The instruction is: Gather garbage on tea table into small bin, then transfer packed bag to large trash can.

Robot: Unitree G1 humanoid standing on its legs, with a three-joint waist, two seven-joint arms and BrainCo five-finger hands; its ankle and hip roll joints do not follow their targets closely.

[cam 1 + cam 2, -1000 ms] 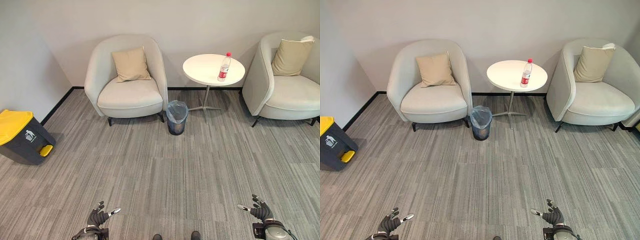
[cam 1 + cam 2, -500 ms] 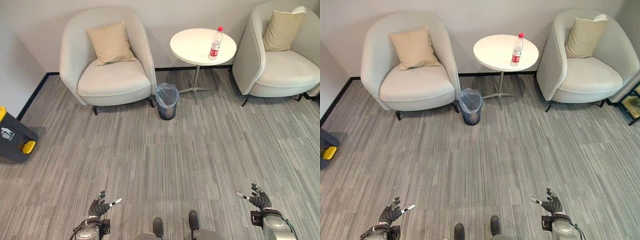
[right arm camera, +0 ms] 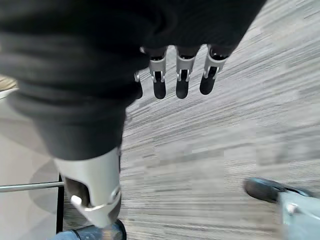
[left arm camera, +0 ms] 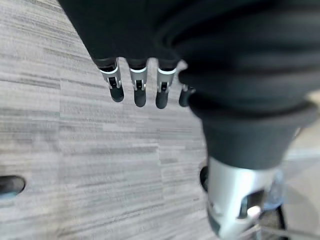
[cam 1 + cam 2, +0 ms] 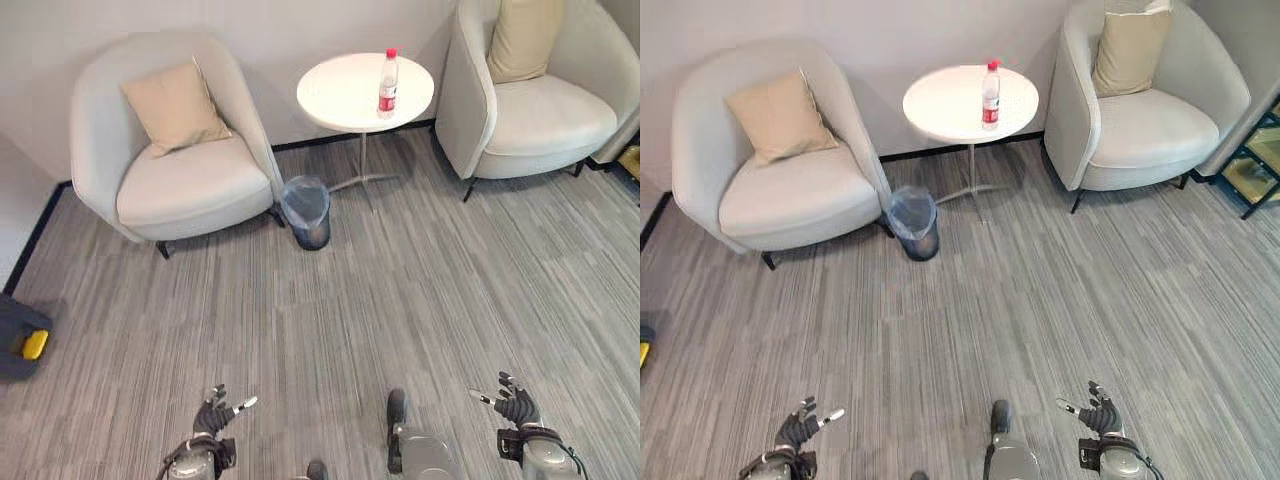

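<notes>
White tea table (image 5: 345, 95) bears a bottle (image 5: 387, 84); each robot hand (image 5: 213, 416) (image 5: 516, 410) hangs spread, empty.

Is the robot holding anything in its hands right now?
No. The left hand and the right hand are both empty, fingers relaxed. The red-capped plastic bottle stands on the round white table.

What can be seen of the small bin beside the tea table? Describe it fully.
The small bin is a dark, round, slightly tapered container standing upright on the grey carpet. A thin translucent bluish bag lines it, its crinkled edge folded over the rim. It sits between the left armchair and the round white tea table, close to the chair's front leg and the table's base. Its contents cannot be made out. Nothing holds it.
</notes>
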